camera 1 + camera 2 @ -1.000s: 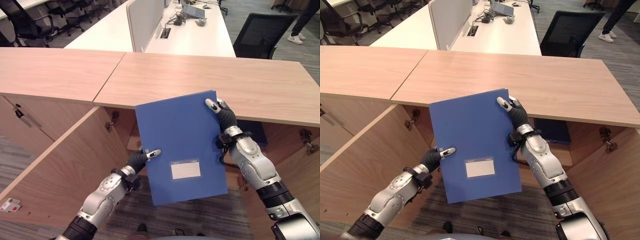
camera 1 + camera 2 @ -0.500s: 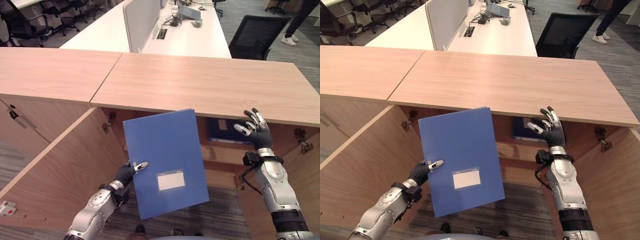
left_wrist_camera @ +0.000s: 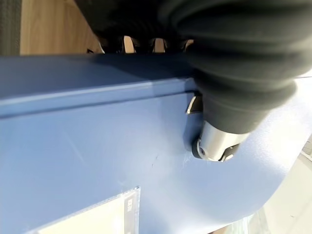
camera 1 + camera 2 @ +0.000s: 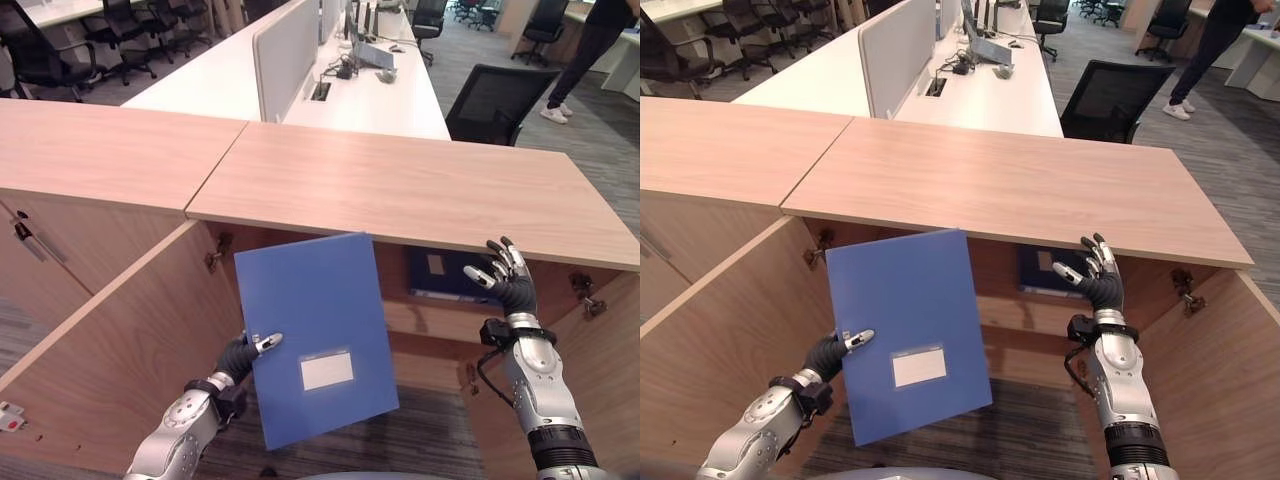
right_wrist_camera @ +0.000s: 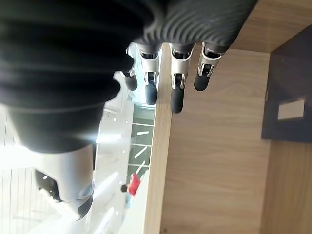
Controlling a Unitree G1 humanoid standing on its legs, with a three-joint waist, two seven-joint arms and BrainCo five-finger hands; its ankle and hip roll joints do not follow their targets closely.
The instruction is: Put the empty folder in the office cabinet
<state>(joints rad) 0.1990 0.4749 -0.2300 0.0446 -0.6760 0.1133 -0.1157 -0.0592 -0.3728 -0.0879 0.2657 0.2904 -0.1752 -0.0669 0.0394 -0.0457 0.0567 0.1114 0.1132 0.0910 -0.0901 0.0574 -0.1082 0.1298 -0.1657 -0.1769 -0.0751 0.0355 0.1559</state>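
Note:
A flat blue folder (image 4: 315,335) with a white label stands upright and a little tilted in front of the open wooden cabinet (image 4: 420,190). My left hand (image 4: 243,352) pinches its lower left edge, thumb (image 3: 214,141) on the front cover and fingers behind. My right hand (image 4: 505,275) hangs apart to the right, fingers straight and spread, just under the cabinet top's front edge. A dark blue folder (image 4: 445,275) lies on the shelf inside the cabinet, behind that hand.
The cabinet's left door (image 4: 110,350) swings open toward me, and the right door (image 4: 1230,370) stands open too. Beyond the cabinet top are white desks (image 4: 330,90), black office chairs (image 4: 495,100), and a person's legs (image 4: 575,60) at the far right.
The folder has sunk a little lower and to the left in my left hand. The right hand stays off the folder, open. The camera has shifted slightly.

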